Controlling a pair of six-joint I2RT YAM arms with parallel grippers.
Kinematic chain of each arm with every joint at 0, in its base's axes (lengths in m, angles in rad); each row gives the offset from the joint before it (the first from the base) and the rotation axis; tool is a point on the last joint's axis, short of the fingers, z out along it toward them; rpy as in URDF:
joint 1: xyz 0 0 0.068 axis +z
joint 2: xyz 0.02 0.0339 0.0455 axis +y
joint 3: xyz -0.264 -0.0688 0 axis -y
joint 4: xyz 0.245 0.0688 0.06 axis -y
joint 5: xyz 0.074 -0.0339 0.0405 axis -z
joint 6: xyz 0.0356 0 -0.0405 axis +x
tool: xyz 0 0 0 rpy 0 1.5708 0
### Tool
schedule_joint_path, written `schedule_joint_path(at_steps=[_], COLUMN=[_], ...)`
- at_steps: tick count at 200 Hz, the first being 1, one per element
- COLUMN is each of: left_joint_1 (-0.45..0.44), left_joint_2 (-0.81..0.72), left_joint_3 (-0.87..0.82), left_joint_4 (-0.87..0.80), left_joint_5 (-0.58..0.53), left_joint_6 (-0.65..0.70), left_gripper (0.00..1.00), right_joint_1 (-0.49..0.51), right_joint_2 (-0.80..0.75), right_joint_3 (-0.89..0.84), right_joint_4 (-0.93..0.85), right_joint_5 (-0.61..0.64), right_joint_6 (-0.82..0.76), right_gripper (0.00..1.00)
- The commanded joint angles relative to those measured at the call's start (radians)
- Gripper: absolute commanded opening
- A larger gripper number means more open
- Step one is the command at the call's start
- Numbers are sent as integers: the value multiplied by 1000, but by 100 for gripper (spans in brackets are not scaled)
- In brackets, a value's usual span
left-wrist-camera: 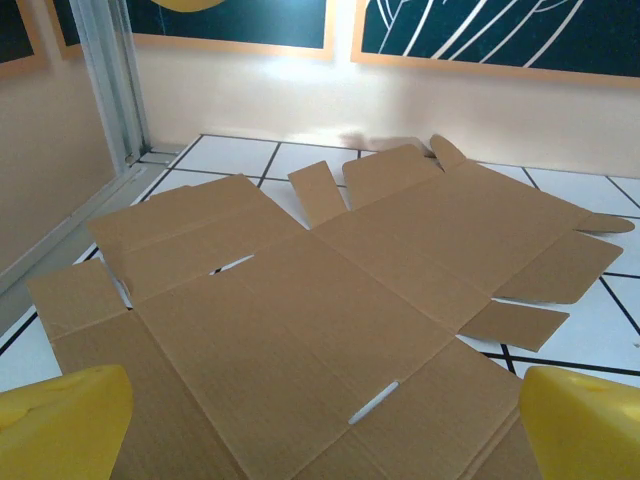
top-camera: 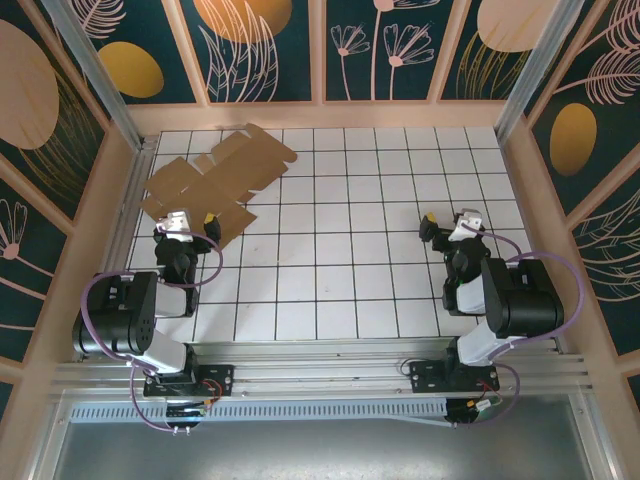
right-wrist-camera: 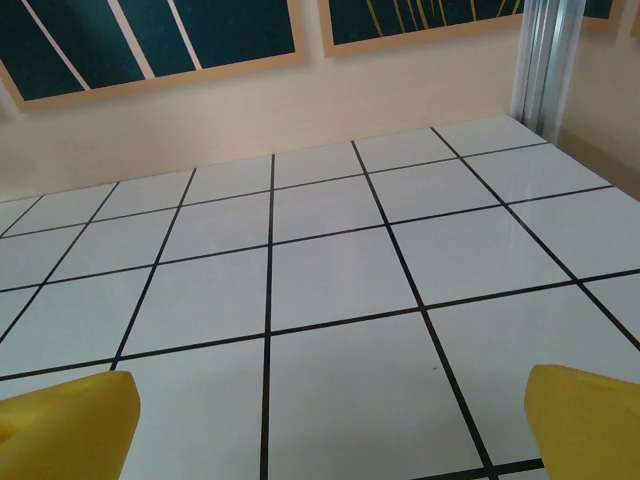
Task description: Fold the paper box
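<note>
The paper box (top-camera: pixel 215 180) is a flat, unfolded blank of plain brown cardboard lying in the far left corner of the tiled table. Seen from the left wrist, its creased panels and flaps (left-wrist-camera: pixel 330 310) spread out just ahead, with two narrow slots cut in them. My left gripper (top-camera: pixel 186 226) hovers at the blank's near edge, open, its yellow fingertips (left-wrist-camera: pixel 60 425) wide apart over the cardboard. My right gripper (top-camera: pixel 448 226) is open over bare tiles on the right side, with yellow fingertips (right-wrist-camera: pixel 585 420) in the lower corners of its wrist view and nothing between them.
The table (top-camera: pixel 350 250) is white tile with black grid lines, enclosed by low beige walls. An aluminium post (left-wrist-camera: pixel 115 80) stands at the far left corner by the blank. Open tiles (right-wrist-camera: pixel 330 290) stretch ahead of the right gripper.
</note>
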Motion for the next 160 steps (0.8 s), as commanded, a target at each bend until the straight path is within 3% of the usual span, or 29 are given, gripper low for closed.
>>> schedule_joint_path(at_steps=[1, 95, 119, 137, 160], left_joint_1=[5, 5, 5, 5, 5], left_joint_2=[3, 5, 3, 3, -11], left_joint_3=[13, 15, 13, 12, -12], left_joint_4=[38, 37, 38, 41, 75], left_joint_5=[13, 12, 13, 13, -9], left_joint_6=[14, 14, 14, 15, 5], left_gripper=[99, 99, 99, 99, 99], right_joint_1=[-6, -10, -9, -5, 10], right_joint_2=[0, -1, -80, -247, -522], right_joint_3=[8, 7, -36, -37, 31], right_joint_4=[30, 31, 42, -125, -522], right_joint_5=[25, 20, 39, 74, 91], right_joint_6=[-7, -2, 2, 29, 195], right_gripper=[99, 99, 99, 99, 99])
